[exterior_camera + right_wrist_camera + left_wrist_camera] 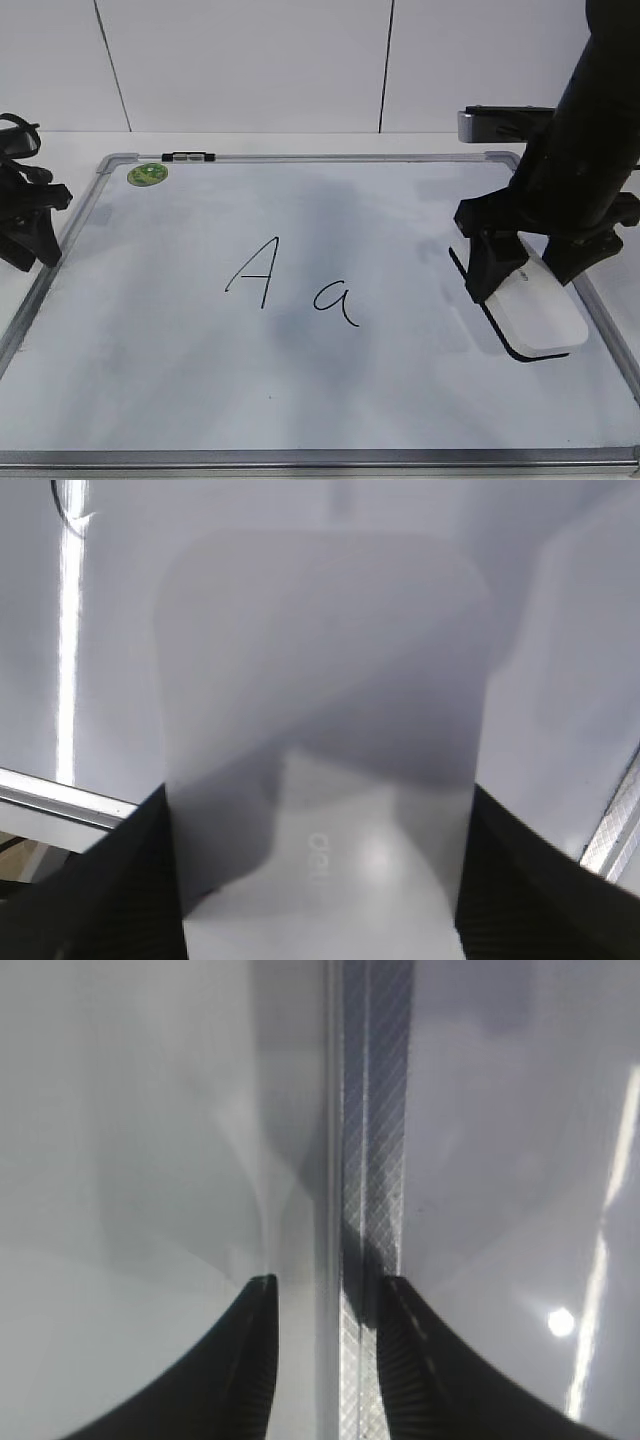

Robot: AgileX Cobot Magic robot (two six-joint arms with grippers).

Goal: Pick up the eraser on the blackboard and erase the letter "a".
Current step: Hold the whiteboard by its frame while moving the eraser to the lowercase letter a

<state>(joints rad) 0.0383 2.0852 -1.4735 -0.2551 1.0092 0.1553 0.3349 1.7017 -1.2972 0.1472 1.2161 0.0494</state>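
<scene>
While the right pincer [522, 272] straddles the eraser [540, 310] with a finger on each long side, I can't tell if it's actually clamped: the right wrist view shows the fingers [110, 880] flush against the block's edges, no visible gap, but no sign of squeeze either. The eraser sits flat on the blackboard [300, 400], near the right frame rail, well apart from the letter "a" [337, 298].

Risks from here:
- Grip is toward the far end of the block (not centred), so it may pivot or tip on lift.
- Smooth plastic sides, so it could slip out if the clamp is light.
- The capital "A" [253, 272] sits just left of the target; an overlong or skewed wipe would smear it.
- The felt base not landing flat would leave part of the loop or tail.

The left pincer [325, 1360] is narrow, holding nothing, parked over the left frame rail.

No containers in view, nothing to report there. The counter [300, 142] behind the blackboard is white.
</scene>
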